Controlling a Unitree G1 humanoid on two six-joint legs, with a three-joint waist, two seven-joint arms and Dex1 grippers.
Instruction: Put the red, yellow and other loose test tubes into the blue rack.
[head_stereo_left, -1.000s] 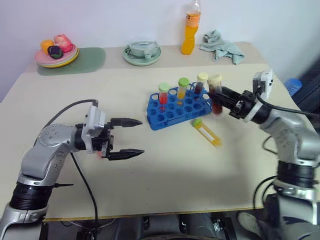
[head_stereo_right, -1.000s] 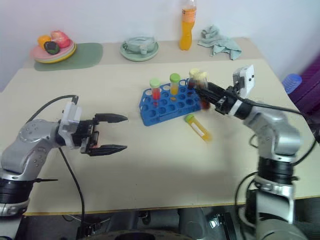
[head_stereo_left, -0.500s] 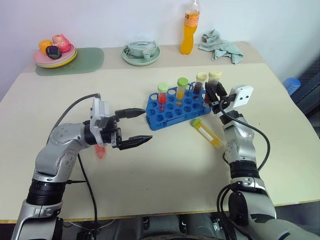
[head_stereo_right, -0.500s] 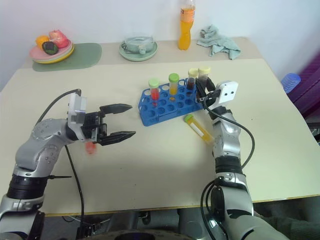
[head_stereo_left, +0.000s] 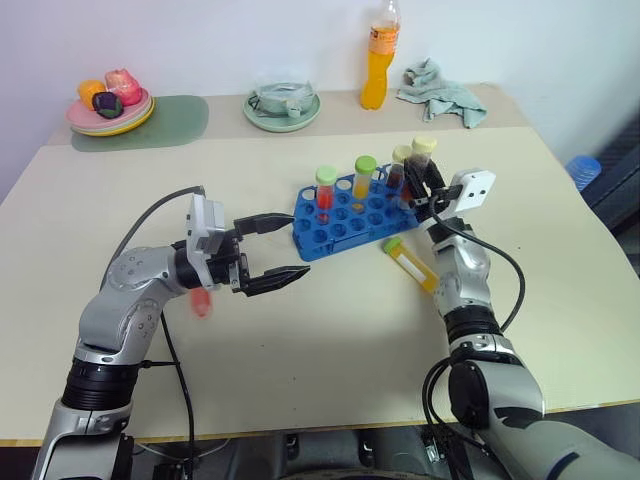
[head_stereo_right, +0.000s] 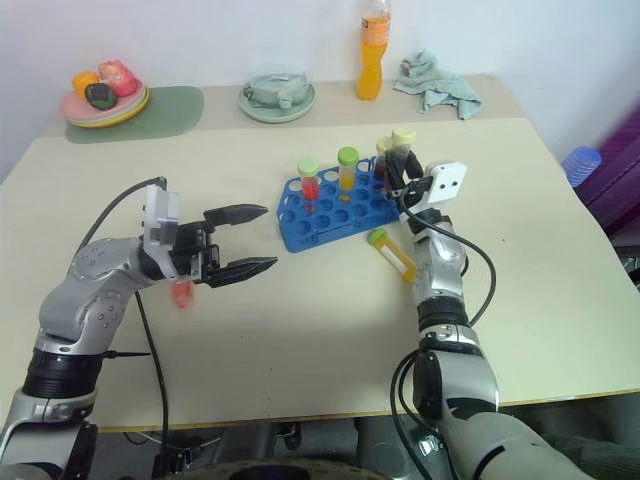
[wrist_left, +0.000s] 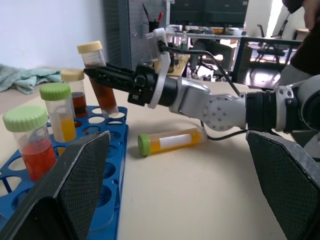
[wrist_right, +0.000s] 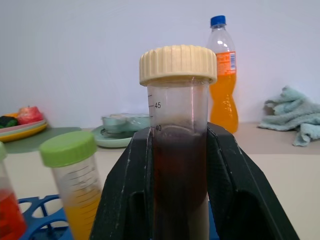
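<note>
My left claw (head_stereo_left: 278, 249) hangs wide open, empty, mid-desk (head_stereo_left: 330, 340). Blue rack (head_stereo_left: 350, 215) beside it holds three tubes. One yellow tube (head_stereo_left: 412, 264) lies loose by the rack. My right claw (wrist_right: 179, 165) grips the brown tube (wrist_right: 179, 145) at the rack's right end.

**Plastics, cloth and a matt top**

The bench (head_stereo_left: 330, 350) has a smooth, matt cream surface. The blue rack (head_stereo_left: 355, 215) is glossy moulded plastic. The test tubes (wrist_right: 179, 165) are clear plastic with ridged screw caps. At twelve o'clock from the rack, the orange bottle (head_stereo_left: 377, 70) looks like shiny plastic; the rag (head_stereo_left: 440, 90) at one o'clock is soft, crumpled cloth. The right gripper (wrist_right: 180, 190) has matt black fingers (wrist_right: 125, 195).
</note>
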